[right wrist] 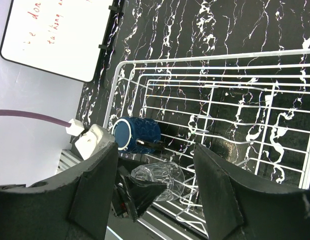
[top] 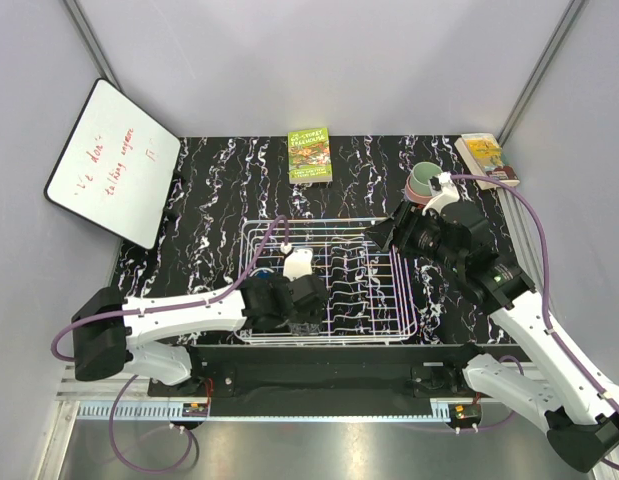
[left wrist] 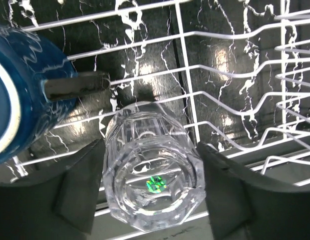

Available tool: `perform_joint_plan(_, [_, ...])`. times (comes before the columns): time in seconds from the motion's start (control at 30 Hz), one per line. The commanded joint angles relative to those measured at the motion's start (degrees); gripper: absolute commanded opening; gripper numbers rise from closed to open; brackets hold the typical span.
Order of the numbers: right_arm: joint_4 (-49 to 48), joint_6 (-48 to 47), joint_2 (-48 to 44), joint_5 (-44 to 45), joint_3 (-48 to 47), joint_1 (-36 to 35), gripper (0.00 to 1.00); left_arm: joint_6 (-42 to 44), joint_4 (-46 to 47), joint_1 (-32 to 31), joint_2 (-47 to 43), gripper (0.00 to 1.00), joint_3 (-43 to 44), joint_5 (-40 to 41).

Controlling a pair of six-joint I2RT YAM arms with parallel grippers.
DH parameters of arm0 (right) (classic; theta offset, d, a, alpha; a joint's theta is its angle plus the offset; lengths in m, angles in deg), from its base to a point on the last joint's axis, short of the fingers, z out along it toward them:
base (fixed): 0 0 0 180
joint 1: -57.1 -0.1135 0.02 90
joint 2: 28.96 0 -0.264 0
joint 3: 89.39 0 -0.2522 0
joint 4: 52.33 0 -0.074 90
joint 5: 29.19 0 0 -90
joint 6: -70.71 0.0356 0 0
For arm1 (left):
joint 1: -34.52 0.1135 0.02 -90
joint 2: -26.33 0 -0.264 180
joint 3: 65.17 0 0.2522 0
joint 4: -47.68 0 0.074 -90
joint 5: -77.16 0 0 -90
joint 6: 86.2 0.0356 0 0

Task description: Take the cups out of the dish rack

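The white wire dish rack (top: pixel 339 222) stands on a black tabletop (top: pixel 209 200) veined in white like marble. Inside the rack are a dark blue round cup (left wrist: pixel 29 60) with pale swirls and a clear faceted glass tumbler (left wrist: pixel 149 175). Beyond the rack lies a green-covered book (top: pixel 310 155).

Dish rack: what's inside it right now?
Inside the white wire dish rack: a clear faceted glass tumbler upside down between the jaws of the left gripper, a dark blue round cup beside it. In the top view the gripper hides most of both.
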Motion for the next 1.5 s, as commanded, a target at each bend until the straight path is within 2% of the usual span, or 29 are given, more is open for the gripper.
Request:
perform_joint_plan(0.0, [-1.8,0.0,-0.6,-0.7,-0.1,-0.6,0.7,0.9,0.7,-0.3,0.2,0.45,3.1,2.1])
perform_joint_plan(0.07, [-1.9,0.1,-0.2,-0.8,-0.2,-0.6,0.69,1.0,0.3,-0.3,0.3,0.3,3.2,2.0])
perform_joint_plan(0.1, [-1.9,0.0,-0.1,-1.0,-0.2,-0.6,0.69,1.1,0.2,-0.3,0.5,0.07,3.2,1.8])
perform_joint_plan(0.13, [-1.9,0.1,-0.1,-1.0,-0.2,-0.7,0.69,1.0,-0.2,-0.4,0.5,0.0,3.2,1.7])
perform_joint_plan(0.3, [-1.9,-0.1,-0.3,-0.6,-0.3,-0.7,0.69,1.5,-0.9,-1.2,-1.2,0.0,3.9,3.5])
perform_joint_plan(0.57, [1.3,-4.1,-1.3,3.1,-4.9,-0.6,0.7,12.8,-3.3,-1.3,-13.1,0.0,14.6,9.8])
perform_joint_plan(0.6, [1.2,-4.3,-1.4,2.9,-5.3,-0.6,0.81,14.2,-2.2,-1.2,-15.2,0.0,15.5,10.0])
perform_joint_plan(0.67, [1.1,-4.2,-1.5,3.1,-5.1,-0.7,0.91,18.4,-0.3,-1.1,-17.2,0.0,16.7,10.5])
perform_joint_plan(0.7, [1.1,-3.7,-1.8,3.4,-4.6,-0.7,0.92,19.7,3.0,-0.7,-19.6,0.0,16.4,10.4])
perform_joint_plan(0.77, [0.4,-2.9,-2.3,3.9,-3.9,-0.6,0.88,22.6,7.0,0.2,-22.0,0.0,13.9,9.0])
perform_joint_plan(0.93, [-2.7,-0.1,-2.6,1.7,-0.7,-0.6,0.75,20.9,22.8,9.9,-28.7,0.0,4.4,-7.7])
perform_joint_plan(1.0, [-4.0,1.1,-1.6,-1.0,-0.3,-0.6,0.7,19.5,29.9,14.8,-29.6,0.0,1.6,-15.3])
perform_joint_plan(1.03, [-4.5,1.5,-1.5,-1.7,-0.2,-0.6,0.64,17.4,32.3,16.5,-29.6,0.0,-0.9,-18.0])
perform_joint_plan(1.1, [-6.9,2.4,-1.6,-4.6,1.1,-0.6,0.6,15.1,38.9,20.8,-28.3,0.0,-2.5,-26.1])
perform_joint_plan(1.27, [-14.0,4.2,-3.2,-11.0,4.2,-0.6,0.64,9.8,49.4,25.3,-24.7,0.0,-4.8,-35.4])
perform_joint_plan(1.37, [-17.9,6.5,-3.7,-14.6,6.0,-0.7,0.66,4.3,59.2,28.9,-23.1,0.0,-7.8,-41.5])
perform_joint_plan(1.47, [-22.4,8.6,-4.8,-16.9,8.3,-0.6,0.66,-3.8,73.5,32.6,-20.9,0.0,-12.4,-47.2])
